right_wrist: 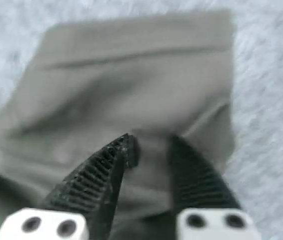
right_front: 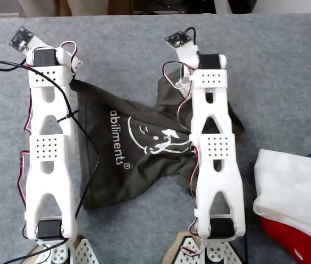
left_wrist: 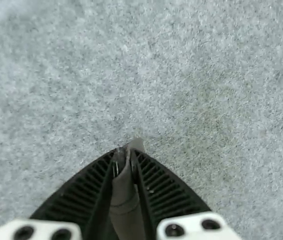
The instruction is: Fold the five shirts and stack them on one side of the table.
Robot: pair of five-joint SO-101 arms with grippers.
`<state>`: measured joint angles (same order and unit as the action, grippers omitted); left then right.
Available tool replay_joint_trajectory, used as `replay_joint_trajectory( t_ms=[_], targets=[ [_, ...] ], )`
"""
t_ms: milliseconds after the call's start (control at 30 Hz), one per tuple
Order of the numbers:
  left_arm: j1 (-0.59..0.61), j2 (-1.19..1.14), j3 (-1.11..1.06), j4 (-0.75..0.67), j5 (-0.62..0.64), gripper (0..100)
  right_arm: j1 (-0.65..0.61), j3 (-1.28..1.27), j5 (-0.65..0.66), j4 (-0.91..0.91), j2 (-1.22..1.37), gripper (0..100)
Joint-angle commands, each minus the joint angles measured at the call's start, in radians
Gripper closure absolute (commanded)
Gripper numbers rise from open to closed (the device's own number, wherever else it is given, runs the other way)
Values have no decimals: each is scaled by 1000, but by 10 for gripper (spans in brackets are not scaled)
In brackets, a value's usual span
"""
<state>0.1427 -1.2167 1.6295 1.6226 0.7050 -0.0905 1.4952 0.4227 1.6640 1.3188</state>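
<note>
A dark olive shirt [right_front: 139,159] with white print lies crumpled on the grey table [right_front: 117,44] between my two arms. My left gripper [left_wrist: 127,150] is shut on a thin corner of the shirt [left_wrist: 124,192], low over the grey surface. In the high view that corner sits at the shirt's far left, beside the left wrist [right_front: 70,74]. My right gripper [right_wrist: 154,142] is down on the shirt's far right part [right_wrist: 131,75], its fingers closing on the cloth. The right wrist [right_front: 191,77] stands above that edge.
At the table's right edge lies a heap of other shirts, a white one [right_front: 293,181] over a red one [right_front: 293,236]. Bare grey table stretches beyond both grippers and to the far right. Loose black and red cables [right_front: 84,137] trail over the shirt.
</note>
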Motion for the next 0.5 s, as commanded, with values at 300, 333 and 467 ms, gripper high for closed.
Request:
replay_joint_trajectory(
  t_ms=[300,333,467],
  targets=[
    [2,-18,43,-29,-17,981,-114,-82,40,124,-12,994],
    [3,-21,43,-37,-17,981,-116,-110,40,124,-24,994],
    [8,-22,43,-41,-18,981,-99,-297,38,124,-127,994]
  ],
)
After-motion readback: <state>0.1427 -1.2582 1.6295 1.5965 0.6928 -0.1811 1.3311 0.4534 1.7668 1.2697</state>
